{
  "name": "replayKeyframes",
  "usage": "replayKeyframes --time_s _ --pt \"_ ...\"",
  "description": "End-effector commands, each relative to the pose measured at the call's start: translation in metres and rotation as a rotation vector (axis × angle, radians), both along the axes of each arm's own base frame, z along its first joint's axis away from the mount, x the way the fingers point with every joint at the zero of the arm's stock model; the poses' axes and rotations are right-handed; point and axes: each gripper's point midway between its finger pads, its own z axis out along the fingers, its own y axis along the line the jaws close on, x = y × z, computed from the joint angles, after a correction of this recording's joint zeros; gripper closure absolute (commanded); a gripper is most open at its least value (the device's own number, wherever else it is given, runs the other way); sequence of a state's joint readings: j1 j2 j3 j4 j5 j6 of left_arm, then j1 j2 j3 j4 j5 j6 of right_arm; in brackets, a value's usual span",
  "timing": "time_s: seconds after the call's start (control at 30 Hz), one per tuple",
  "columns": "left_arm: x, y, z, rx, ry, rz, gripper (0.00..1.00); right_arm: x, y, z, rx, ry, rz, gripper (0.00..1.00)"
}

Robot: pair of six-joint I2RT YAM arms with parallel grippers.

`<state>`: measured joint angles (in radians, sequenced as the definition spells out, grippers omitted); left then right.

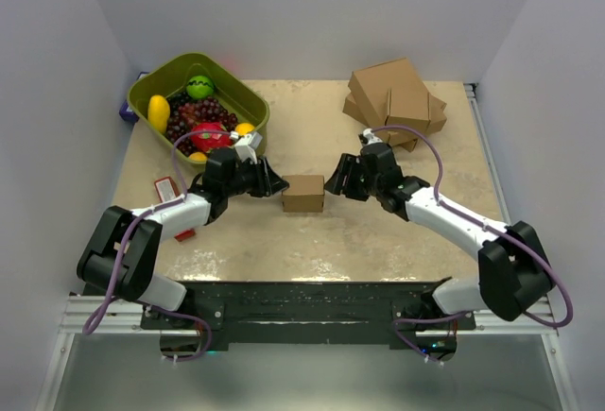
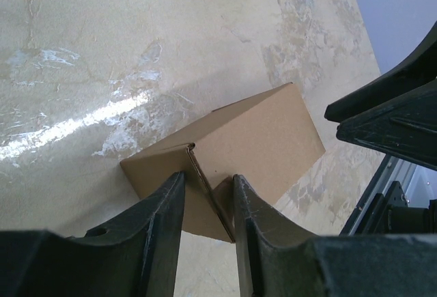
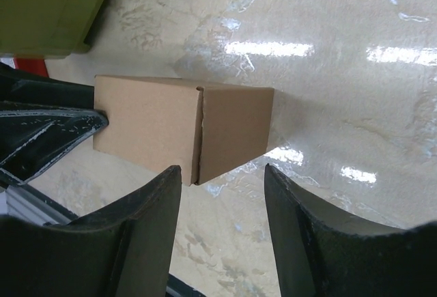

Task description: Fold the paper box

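The paper box (image 1: pixel 303 193), a small brown cardboard box with its panels folded up, lies mid-table between the two arms. My left gripper (image 1: pixel 281 187) is at its left end. In the left wrist view the box (image 2: pixel 266 133) fills the middle, and the left gripper (image 2: pixel 207 176) stands partly open, its tips against the end face on either side of a flap seam. My right gripper (image 1: pixel 329 186) is at the box's right end. In the right wrist view it (image 3: pixel 222 167) is open, just short of the near corner of the box (image 3: pixel 171 123) and touching nothing.
A green bin (image 1: pixel 142 99) with fruit stands at the back left. A stack of larger brown cartons (image 1: pixel 395 94) stands at the back right. A small red-and-white item (image 1: pixel 166 187) lies by the left arm. Table edges and white walls enclose the space.
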<state>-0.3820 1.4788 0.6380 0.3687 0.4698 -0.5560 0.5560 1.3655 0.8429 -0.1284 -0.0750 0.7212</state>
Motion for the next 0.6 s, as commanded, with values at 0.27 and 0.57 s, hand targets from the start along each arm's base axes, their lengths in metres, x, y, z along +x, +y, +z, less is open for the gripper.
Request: replayKeyframes --time_s 0.27,0.57 --pt "-0.004 0.014 -0.027 0.103 0.054 0.021 0.63 0.003 0.015 -0.002 0.038 -0.013 0.058 0.46" --pt "-0.006 0.015 -0.029 0.103 0.050 0.021 0.64 0.000 0.003 -0.043 -0.056 0.075 0.025 0.55"
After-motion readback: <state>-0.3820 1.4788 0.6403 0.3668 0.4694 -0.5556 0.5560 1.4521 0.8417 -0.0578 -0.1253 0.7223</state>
